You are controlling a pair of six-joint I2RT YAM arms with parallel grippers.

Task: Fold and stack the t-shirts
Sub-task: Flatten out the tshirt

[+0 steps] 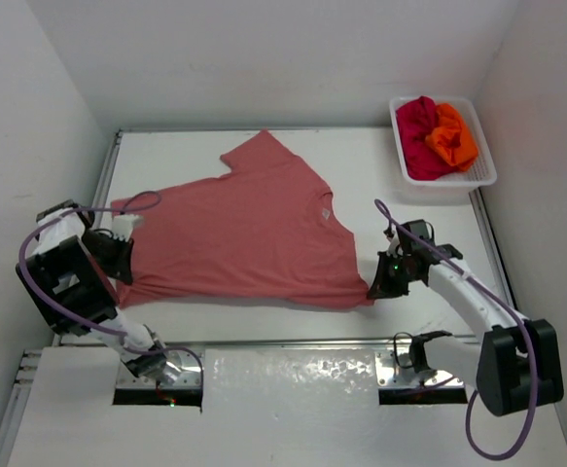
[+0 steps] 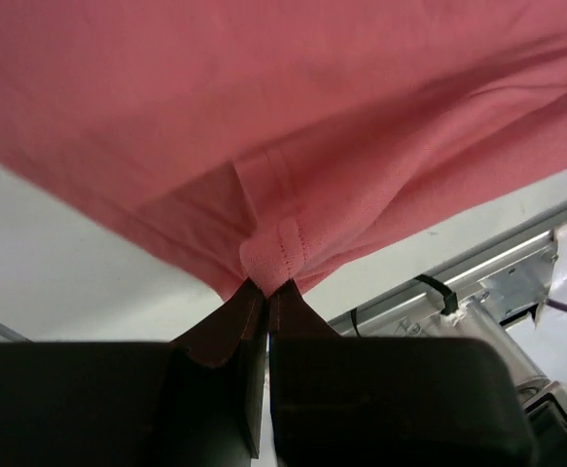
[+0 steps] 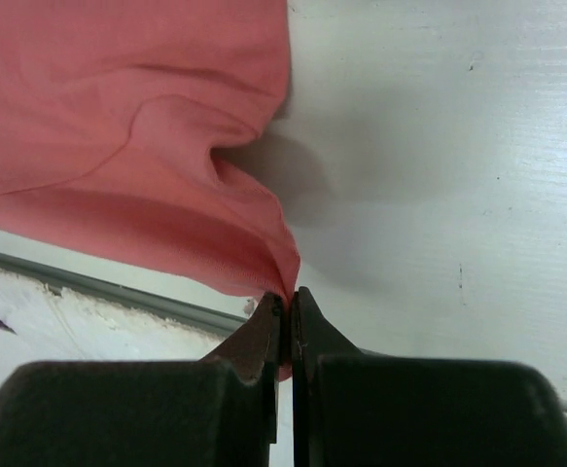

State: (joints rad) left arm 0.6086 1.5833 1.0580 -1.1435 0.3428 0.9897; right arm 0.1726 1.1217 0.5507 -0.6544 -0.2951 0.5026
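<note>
Salmon-pink t-shirt (image 1: 244,229) lies spread (lightly wrinkled), hem pinched in left jaws and shoulder by the sleeve in right jaws.

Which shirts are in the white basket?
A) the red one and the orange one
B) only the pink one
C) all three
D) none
A: the red shirt and orange shirt are bunched in the basket, while the pink shirt lies spread outside it.
</note>
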